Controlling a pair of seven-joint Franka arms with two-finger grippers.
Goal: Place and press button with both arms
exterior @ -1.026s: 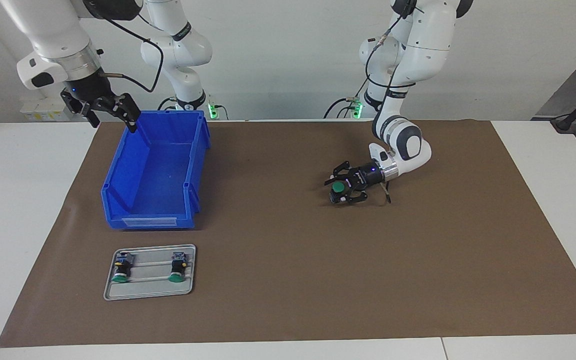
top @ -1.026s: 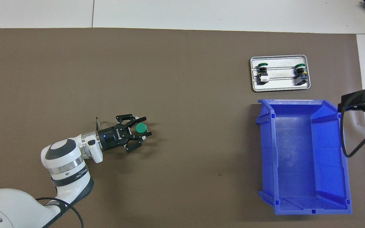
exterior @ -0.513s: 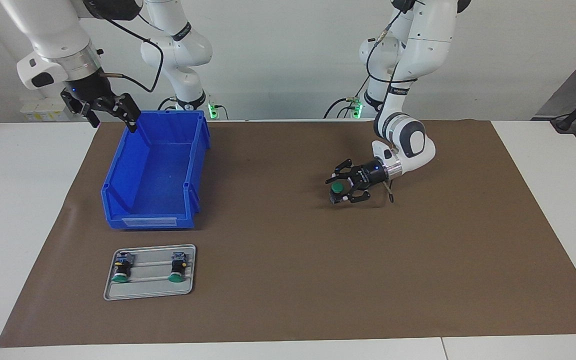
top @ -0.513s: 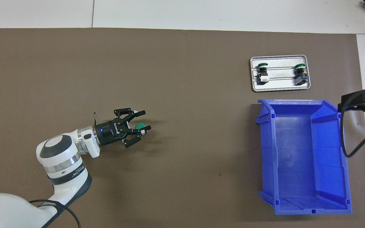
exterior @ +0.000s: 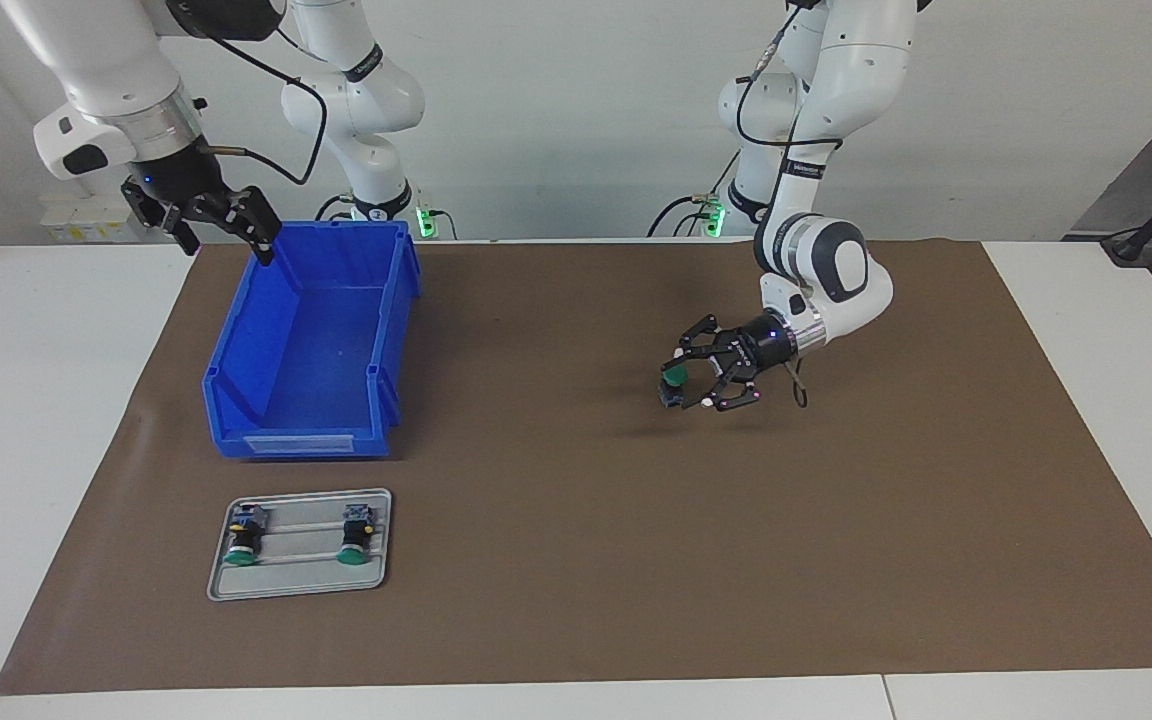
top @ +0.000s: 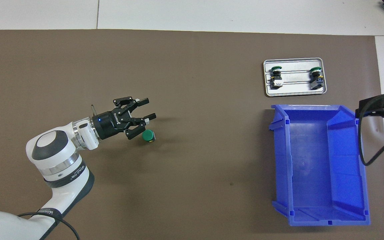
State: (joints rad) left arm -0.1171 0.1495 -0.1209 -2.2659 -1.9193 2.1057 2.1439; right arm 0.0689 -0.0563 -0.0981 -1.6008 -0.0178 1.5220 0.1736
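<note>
Your button [top: 148, 135] stands upright, green cap up, on the brown mat [top: 192, 186] near the middle of the worktop, toward the left arm's end. Your left tool [top: 145, 114] hangs just beside it, raised, jaws parted and gripping nothing; the button sits outside them. Your right tool [exterior: 226, 222] waits wide open and empty over the blue bin's [exterior: 311, 400] rim. Two more buttons lie on the grey tray [exterior: 300, 585].

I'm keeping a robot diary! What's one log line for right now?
left gripper: open, beside button | button: upright on mat, released | right gripper: open, waiting over bin corner
</note>
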